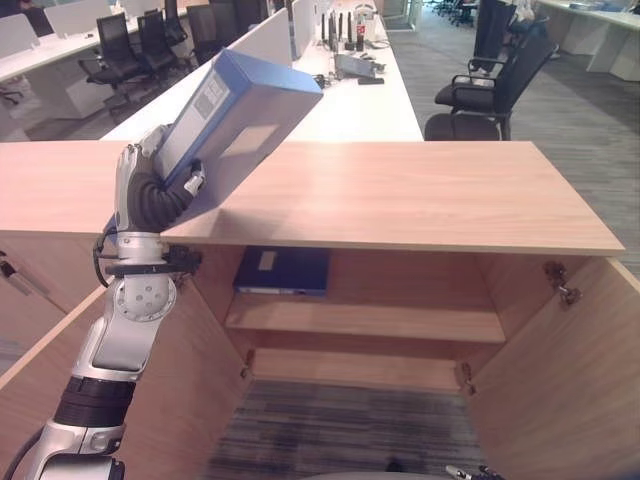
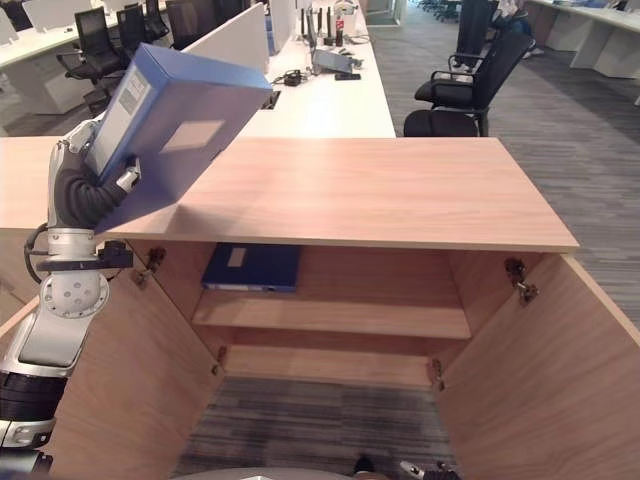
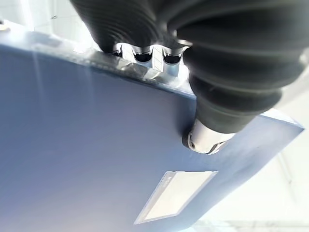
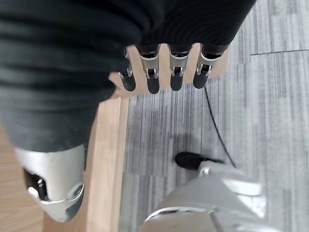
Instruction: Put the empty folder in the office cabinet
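My left hand (image 1: 150,195) is raised over the left part of the cabinet top (image 1: 400,195) and is shut on a blue box folder (image 1: 245,110) with a pale label. The folder is tilted, its upper end pointing away and to the right. In the left wrist view the fingers (image 3: 145,55) curl over the folder's edge and the thumb (image 3: 205,137) presses its broad face (image 3: 96,159). The wooden cabinet stands open, showing one shelf (image 1: 370,320). My right hand (image 4: 176,72) hangs low beside a wooden door edge over the carpet, open and holding nothing.
A second blue folder (image 1: 283,270) lies flat on the left of the shelf. Both cabinet doors (image 1: 570,380) stand swung out toward me. Behind the cabinet are a long white desk (image 1: 340,100) and black office chairs (image 1: 490,90).
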Controlling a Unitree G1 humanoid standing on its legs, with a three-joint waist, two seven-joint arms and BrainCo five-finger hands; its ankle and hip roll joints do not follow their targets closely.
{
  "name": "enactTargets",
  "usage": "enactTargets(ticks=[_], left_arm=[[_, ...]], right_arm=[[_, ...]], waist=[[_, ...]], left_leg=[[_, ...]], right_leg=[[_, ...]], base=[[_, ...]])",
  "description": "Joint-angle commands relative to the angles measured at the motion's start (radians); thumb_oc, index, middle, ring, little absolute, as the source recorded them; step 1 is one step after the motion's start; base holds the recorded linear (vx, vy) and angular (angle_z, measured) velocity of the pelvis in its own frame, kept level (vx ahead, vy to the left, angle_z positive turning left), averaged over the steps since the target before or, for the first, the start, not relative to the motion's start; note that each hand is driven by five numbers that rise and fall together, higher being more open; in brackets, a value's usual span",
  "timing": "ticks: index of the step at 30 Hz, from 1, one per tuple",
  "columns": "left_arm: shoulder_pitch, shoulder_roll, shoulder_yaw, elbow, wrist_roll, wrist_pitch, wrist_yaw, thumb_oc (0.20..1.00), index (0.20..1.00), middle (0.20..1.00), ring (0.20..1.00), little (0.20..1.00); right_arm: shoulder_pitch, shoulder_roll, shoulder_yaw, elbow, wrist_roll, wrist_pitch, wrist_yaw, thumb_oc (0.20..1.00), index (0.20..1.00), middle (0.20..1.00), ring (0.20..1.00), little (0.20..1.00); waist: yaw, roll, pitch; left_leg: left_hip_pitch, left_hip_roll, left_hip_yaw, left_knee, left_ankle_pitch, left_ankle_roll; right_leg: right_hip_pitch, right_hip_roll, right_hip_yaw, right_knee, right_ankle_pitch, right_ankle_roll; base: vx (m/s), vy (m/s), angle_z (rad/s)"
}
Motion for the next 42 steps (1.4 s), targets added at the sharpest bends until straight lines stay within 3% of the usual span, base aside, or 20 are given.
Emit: enactTargets(ticks=[1,5,11,15,20,32,35,42], left_arm=[[-0.098,0.016,0.076,-0.061,-0.203,-0.122,-0.052,0.200,0.200,0.200,0.200,0.200],[-0.046,0.009,0.105,-0.102,-0.349,-0.144,-0.130,0.200,0.200,0.200,0.200,0.200],[0.104,-0.048,0.198,-0.159,-0.631,-0.156,-0.292,0.200,0.200,0.200,0.200,0.200],[0.154,-0.072,0.220,-0.159,-0.807,-0.136,-0.404,0.200,0.200,0.200,0.200,0.200],[0.181,-0.069,0.226,-0.149,-0.922,-0.104,-0.486,0.200,0.200,0.200,0.200,0.200],[0.234,-0.024,0.189,-0.121,-0.855,-0.049,-0.546,0.200,0.200,0.200,0.200,0.200],[0.242,0.004,0.159,-0.102,-0.840,-0.019,-0.580,0.200,0.200,0.200,0.200,0.200],[0.230,0.031,0.113,-0.094,-0.824,0.003,-0.605,0.200,0.200,0.200,0.200,0.200]], right_arm=[[-0.082,0.011,0.033,-0.023,0.073,-0.034,0.018,1.000,1.000,1.000,1.000,1.000],[-0.084,0.004,0.044,-0.089,0.089,-0.040,0.030,1.000,1.000,1.000,1.000,1.000],[-0.082,-0.034,0.060,-0.380,0.103,-0.079,0.060,1.000,1.000,1.000,1.000,1.000],[-0.070,-0.056,0.049,-0.547,0.114,-0.094,0.075,1.000,1.000,1.000,1.000,1.000],[-0.060,-0.063,0.044,-0.628,0.115,-0.096,0.090,1.000,1.000,1.000,1.000,1.000],[-0.057,-0.100,0.051,-0.833,0.116,-0.091,0.140,1.000,1.000,1.000,1.000,1.000],[-0.060,-0.105,0.069,-0.960,0.177,-0.085,0.184,1.000,1.000,1.000,1.000,1.000],[-0.061,-0.104,0.109,-1.058,0.247,-0.066,0.232,1.000,1.000,1.000,1.000,1.000]], waist=[[-0.014,-0.026,0.027],[-0.008,-0.024,0.029],[0.017,-0.020,0.032],[0.022,-0.021,0.034],[0.023,-0.019,0.032],[0.024,-0.021,0.036],[0.019,-0.023,0.037],[0.013,-0.025,0.037]], left_leg=[[-0.001,-0.036,-0.028,0.013,-0.043,-0.006],[-0.003,-0.035,-0.040,0.013,-0.041,-0.005],[0.001,-0.031,-0.037,0.013,-0.051,-0.008],[-0.002,-0.029,-0.030,0.013,-0.038,-0.006],[0.004,-0.028,-0.030,0.013,-0.050,-0.005],[-0.003,-0.031,-0.030,0.013,-0.049,-0.001],[-0.005,-0.034,-0.028,0.013,-0.049,0.002],[-0.008,-0.035,-0.026,0.013,-0.047,0.003]], right_leg=[[0.108,-0.045,-0.041,0.018,-0.133,0.079],[0.110,-0.044,-0.046,0.020,-0.136,0.075],[0.114,-0.044,-0.052,0.010,-0.143,0.075],[0.112,-0.045,-0.049,0.008,-0.135,0.072],[0.119,-0.043,-0.047,0.008,-0.145,0.073],[0.109,-0.048,-0.042,0.008,-0.136,0.073],[0.106,-0.050,-0.037,0.009,-0.133,0.074],[0.102,-0.053,-0.032,0.009,-0.130,0.075]], base=[[-0.05,-0.013,0.13],[0.01,-0.012,0.15],[-0.02,-0.001,0.00],[0.00,0.000,0.00],[0.01,0.001,0.00],[0.00,0.000,0.00],[0.00,0.021,-0.01],[0.00,0.003,-0.01]])
